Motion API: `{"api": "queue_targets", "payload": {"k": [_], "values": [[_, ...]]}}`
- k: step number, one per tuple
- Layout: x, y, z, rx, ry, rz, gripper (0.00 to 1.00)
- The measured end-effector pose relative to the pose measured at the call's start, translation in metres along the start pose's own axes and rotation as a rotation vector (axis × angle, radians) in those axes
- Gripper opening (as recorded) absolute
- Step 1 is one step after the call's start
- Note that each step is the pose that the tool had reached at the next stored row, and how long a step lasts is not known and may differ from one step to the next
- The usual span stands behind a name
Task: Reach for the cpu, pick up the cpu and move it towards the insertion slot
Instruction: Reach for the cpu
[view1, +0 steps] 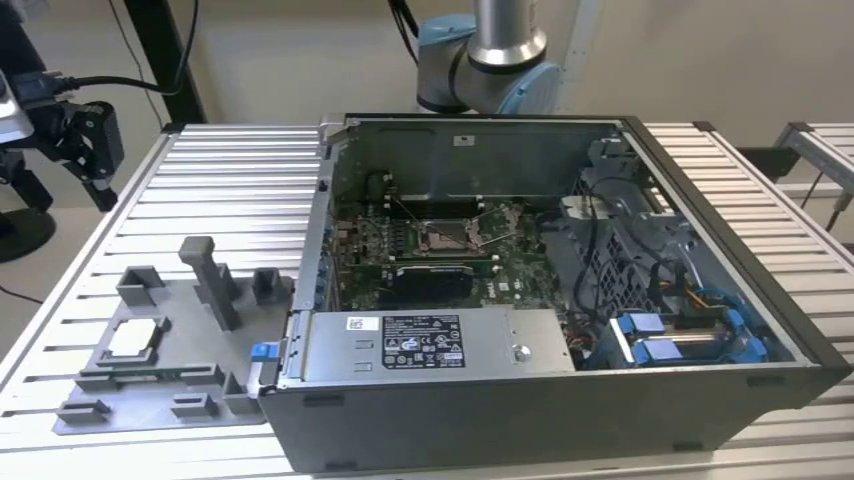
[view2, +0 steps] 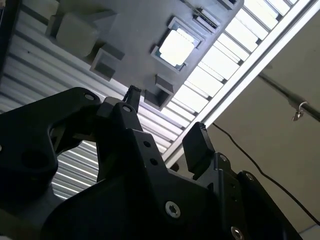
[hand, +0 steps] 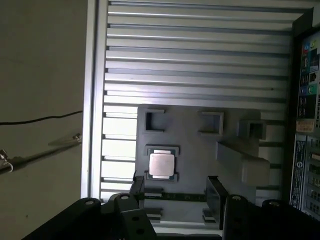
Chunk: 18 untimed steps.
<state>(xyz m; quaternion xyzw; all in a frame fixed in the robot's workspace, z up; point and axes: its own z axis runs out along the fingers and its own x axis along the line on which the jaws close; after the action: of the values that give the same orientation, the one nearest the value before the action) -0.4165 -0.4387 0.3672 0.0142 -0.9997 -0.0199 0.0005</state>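
Slatted aluminium table (view1: 227, 190), exterior view. Lower left: grey tray (view1: 167, 405) with the cpu (view1: 130, 340) flat in its recess. Centre: insertion slot (view1: 443, 238), inside the computer case (view1: 534, 400). Gripper (hand: 175, 192): spread apart, empty, above the cpu, not touching. Reach likely best squared to opposite chip edges, clamped gently.

the arm (view1: 497, 40) is a silver metal tube joined to rounded joint housings with pale blue caps. in both wrist views the gripper (view2: 165, 120) (hand: 176, 192) is matte black, blocky and angular, its body dotted with round holes and a few silver-headed screws (view2: 172, 209). 2 flat black fingers (hand: 215, 192) with squared tips project from it.
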Motion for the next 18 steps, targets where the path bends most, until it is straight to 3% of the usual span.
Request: {"api": "queue_targets", "payload": {"k": [4,13,18], "values": [[0.0,0.0,0.0001,-0.0002,0.0001,-0.001,1.0],[0.0014,-0.0003,0.0089,-0.0013,-0.0001,0.0,1.0],[0.0016,-0.0004,0.0098,-0.0014,-0.0001,0.001,1.0]]}}
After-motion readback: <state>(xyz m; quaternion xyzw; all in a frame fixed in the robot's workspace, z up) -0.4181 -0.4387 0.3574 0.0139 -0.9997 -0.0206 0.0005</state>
